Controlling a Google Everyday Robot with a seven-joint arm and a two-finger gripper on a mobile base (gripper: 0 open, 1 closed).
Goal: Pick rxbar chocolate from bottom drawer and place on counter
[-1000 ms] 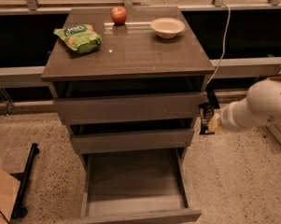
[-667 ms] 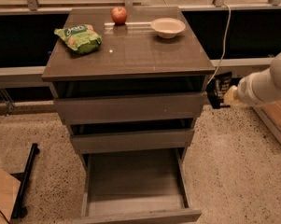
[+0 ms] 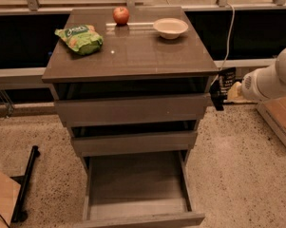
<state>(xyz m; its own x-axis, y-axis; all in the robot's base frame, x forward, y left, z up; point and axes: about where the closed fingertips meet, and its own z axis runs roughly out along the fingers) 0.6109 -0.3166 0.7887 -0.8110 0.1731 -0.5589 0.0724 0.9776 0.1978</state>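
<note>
Sign of the rxbar chocolate is missing from the bottom drawer [image 3: 135, 184], which stands pulled out, near and low. A dark shape at the hand [image 3: 217, 93] may be it; I cannot tell, nor whether the hand is spread or pinching. The hand hangs right of the cabinet, just under the counter [image 3: 133, 56] edge. Likely step: rise above that edge, then move left, setting down short of the bowl [image 3: 170, 27]
</note>
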